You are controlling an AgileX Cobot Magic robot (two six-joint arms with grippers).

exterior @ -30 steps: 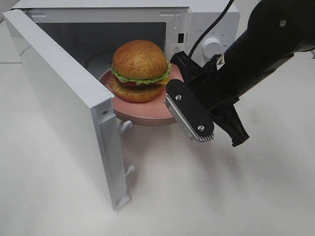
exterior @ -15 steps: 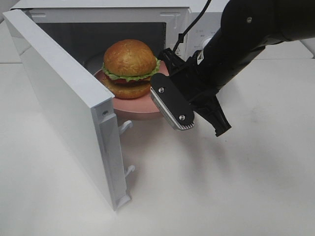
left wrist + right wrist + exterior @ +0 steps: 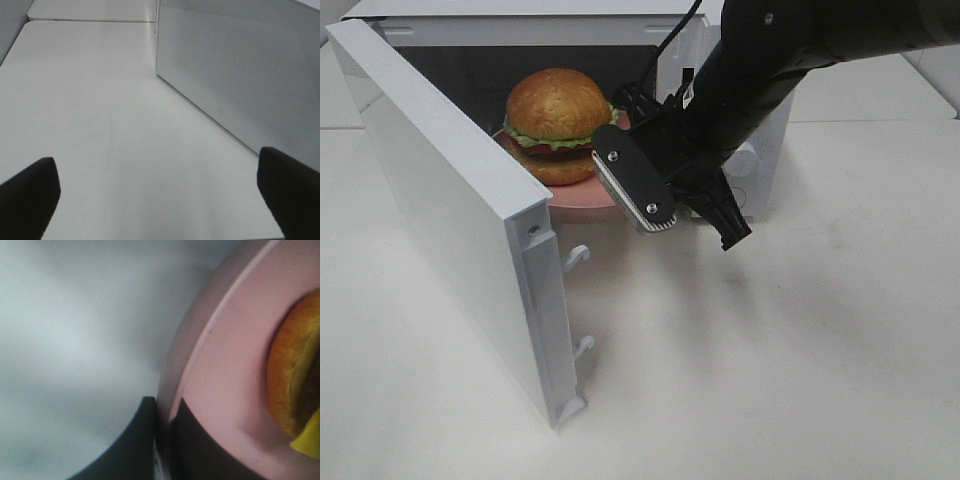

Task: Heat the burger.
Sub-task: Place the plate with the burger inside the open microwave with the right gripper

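The right arm's jaws are clamped on the rim of the round pink plate (image 3: 220,370), one dark finger (image 3: 140,440) under the edge and the other over it, as the right wrist view shows up close. On that plate sits the burger (image 3: 558,120), glossy golden-brown buns with a green lettuce frill and a red layer, and a corner of yellow cheese showing beside the bottom bun. The plate and burger are at the mouth of the open white microwave (image 3: 520,10), the burger just inside the dark opening and the plate's near rim jutting out of it. Whether the plate rests on the oven floor I cannot tell.

Behind the jaws, the wrist is rolled so a ribbed silver plate on its side faces the front. The black right arm (image 3: 770,70) slopes down from the upper right, reaches across the middle and covers most of the control panel. The white microwave door (image 3: 450,220) stands swung wide on the left, over the white counter (image 3: 770,350).

The left arm's jaws are wide apart, dark fingertips (image 3: 27,195) low over the bare counter with nothing between them, near a pale mesh-dotted panel (image 3: 240,65).
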